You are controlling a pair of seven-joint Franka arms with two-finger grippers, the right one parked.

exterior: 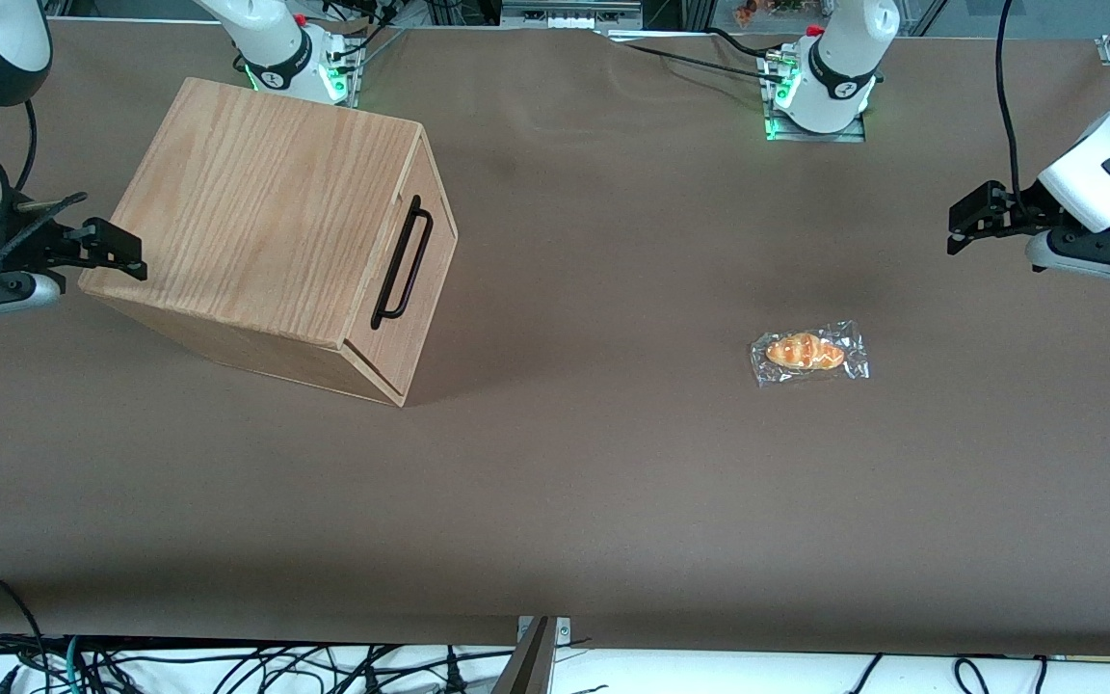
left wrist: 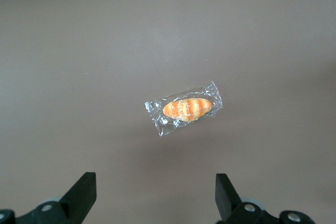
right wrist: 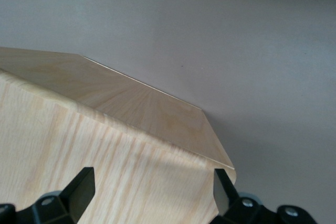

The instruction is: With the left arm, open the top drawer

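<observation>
The top drawer (exterior: 428,275) is shut in the front of the oak-grain wooden box (exterior: 266,212), which stands toward the parked arm's end of the table. A long black bar handle (exterior: 402,262) runs across the drawer's front panel. The left arm (exterior: 1099,173) reaches in at the working arm's end. Its gripper (exterior: 952,231) hovers above the table, far sideways from the drawer, open and holding nothing. In the left wrist view the gripper (left wrist: 155,182) stands wide open over brown table where a wrapped bread roll lies, with the two black fingertips (left wrist: 84,187) well apart.
A bread roll in a clear wrapper (exterior: 807,352) (left wrist: 186,108) lies on the brown table (exterior: 594,482), between the drawer's front and the gripper and closer to the gripper. The box's top (right wrist: 105,129) fills part of the right wrist view.
</observation>
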